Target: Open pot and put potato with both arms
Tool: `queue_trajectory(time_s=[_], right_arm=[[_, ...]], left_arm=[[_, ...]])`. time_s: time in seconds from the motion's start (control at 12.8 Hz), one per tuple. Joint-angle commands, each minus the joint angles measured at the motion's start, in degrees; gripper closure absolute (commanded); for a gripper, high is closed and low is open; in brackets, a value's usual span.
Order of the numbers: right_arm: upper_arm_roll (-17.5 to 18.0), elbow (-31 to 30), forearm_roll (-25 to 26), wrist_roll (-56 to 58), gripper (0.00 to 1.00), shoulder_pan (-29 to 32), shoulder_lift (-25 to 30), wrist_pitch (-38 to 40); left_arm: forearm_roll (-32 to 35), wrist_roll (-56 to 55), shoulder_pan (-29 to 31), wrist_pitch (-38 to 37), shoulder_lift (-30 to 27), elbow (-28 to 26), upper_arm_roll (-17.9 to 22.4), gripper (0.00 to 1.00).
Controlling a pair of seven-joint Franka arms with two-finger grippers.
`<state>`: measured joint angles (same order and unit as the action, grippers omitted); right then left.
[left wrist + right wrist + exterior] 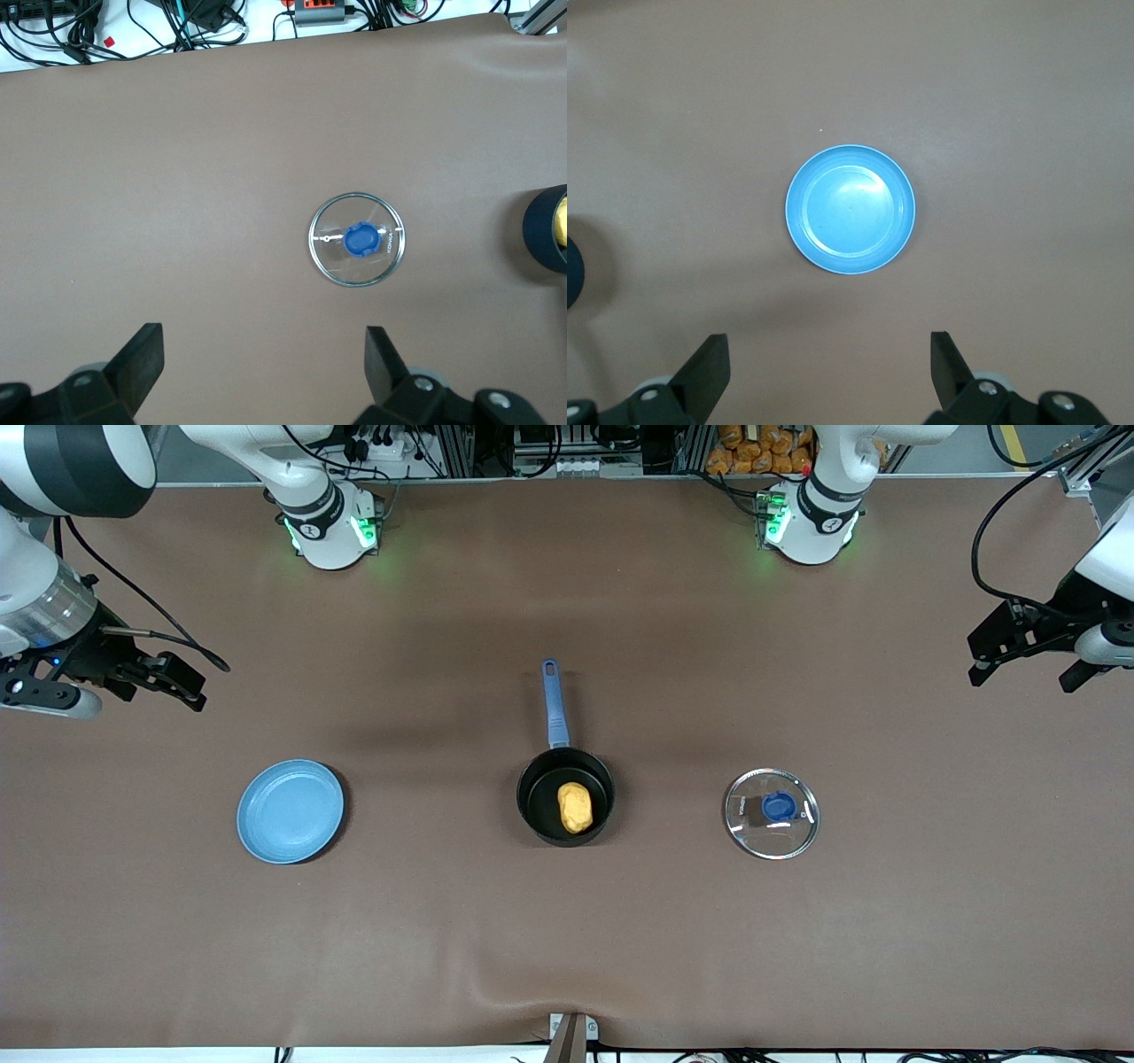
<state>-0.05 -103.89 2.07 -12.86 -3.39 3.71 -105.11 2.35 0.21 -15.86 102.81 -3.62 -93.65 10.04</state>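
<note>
Brown cloth covers the table (567,939) I am working over.

Item one: the pot (565,795), black with a blue handle, sits mid-table with its lid off. I see the potato (575,807) lying inside it.

Item two: the glass lid (772,813), blue knob up, lies flat on the cloth beside the pot, toward the left arm's end.

Item three: the blue plate (291,810) lies beside the pot toward the right arm's end, with nothing on it.

Item four: the left gripper (1028,660) hangs over bare cloth at its own end, jaws wide apart, gripping nothing.

Item five: the right gripper (164,682) hangs likewise at its end, jaws wide apart and unloaded.
</note>
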Motion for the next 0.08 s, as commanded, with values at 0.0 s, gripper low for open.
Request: queue_trajectory(time_s=[0.0], right_arm=[[0.8, -1.6, -0.9, 0.6, 0.00, 1.1, 1.7, -0.7]], left_arm=[[1.3, 0.8, 0.7, -1.0, -0.4, 0.3, -0.7, 0.00]])
